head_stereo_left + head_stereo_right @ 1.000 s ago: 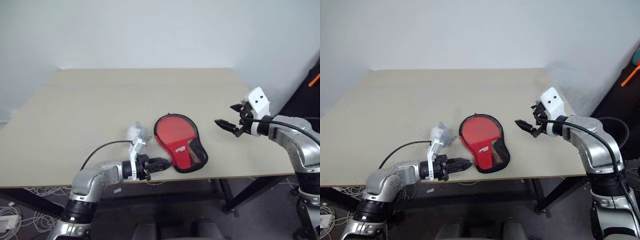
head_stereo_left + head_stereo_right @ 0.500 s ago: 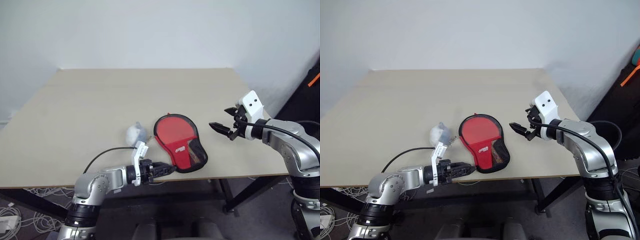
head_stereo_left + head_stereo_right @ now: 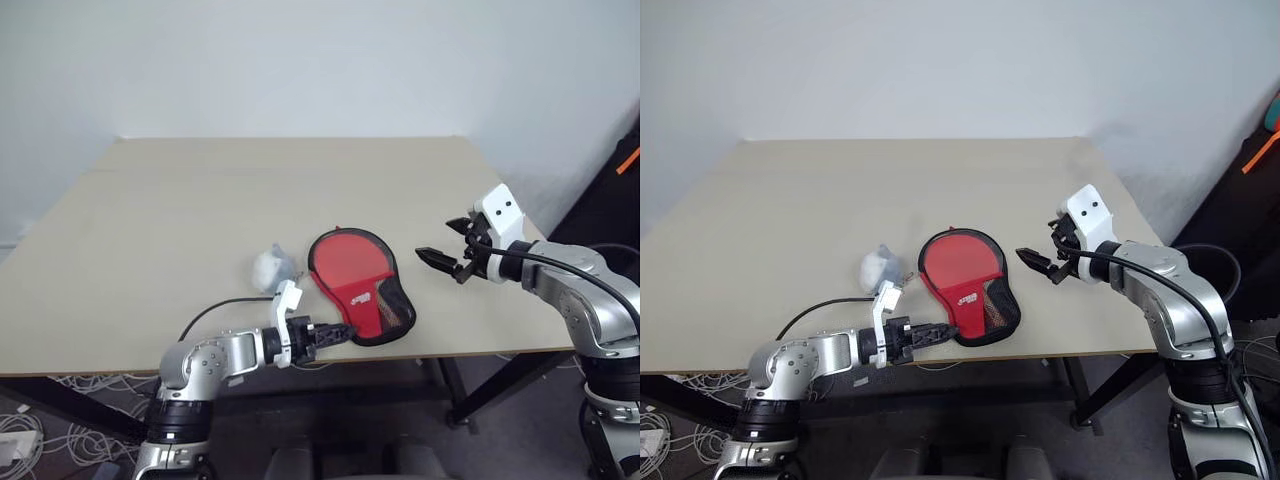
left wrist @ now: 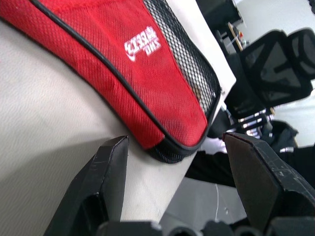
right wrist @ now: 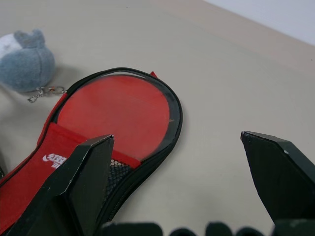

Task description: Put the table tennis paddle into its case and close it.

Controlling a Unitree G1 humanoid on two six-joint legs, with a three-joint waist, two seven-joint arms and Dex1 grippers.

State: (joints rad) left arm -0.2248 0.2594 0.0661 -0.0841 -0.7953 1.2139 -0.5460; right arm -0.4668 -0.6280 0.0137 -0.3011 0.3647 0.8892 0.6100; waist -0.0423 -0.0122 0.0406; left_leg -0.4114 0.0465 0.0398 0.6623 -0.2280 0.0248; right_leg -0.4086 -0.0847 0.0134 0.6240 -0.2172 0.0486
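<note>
The case point(image 3: 368, 302), black-edged with a red logo panel and black mesh, lies flat near the table's front edge. Inside its round part shows the red face of the table tennis paddle point(image 3: 349, 258); the handle is hidden under the panel. My left gripper point(image 3: 340, 332) is at the case's narrow near end, open, with its fingers point(image 4: 110, 162) to either side of that end point(image 4: 167, 132) and not touching it. My right gripper point(image 3: 437, 238) hangs open above the table, right of the case, pointing at it. In the right wrist view the paddle face point(image 5: 118, 113) lies beyond the left finger's tip.
A small grey-and-white plush on a keychain point(image 3: 270, 267) sits just left of the case. The beige table point(image 3: 200, 190) stretches bare behind them. The case's near end reaches the front edge. Black chairs and cables are beyond the edge below.
My left gripper has sunk, rolled and slid right to the case's narrow end, with its fingers spread wider. The right gripper has barely shifted.
</note>
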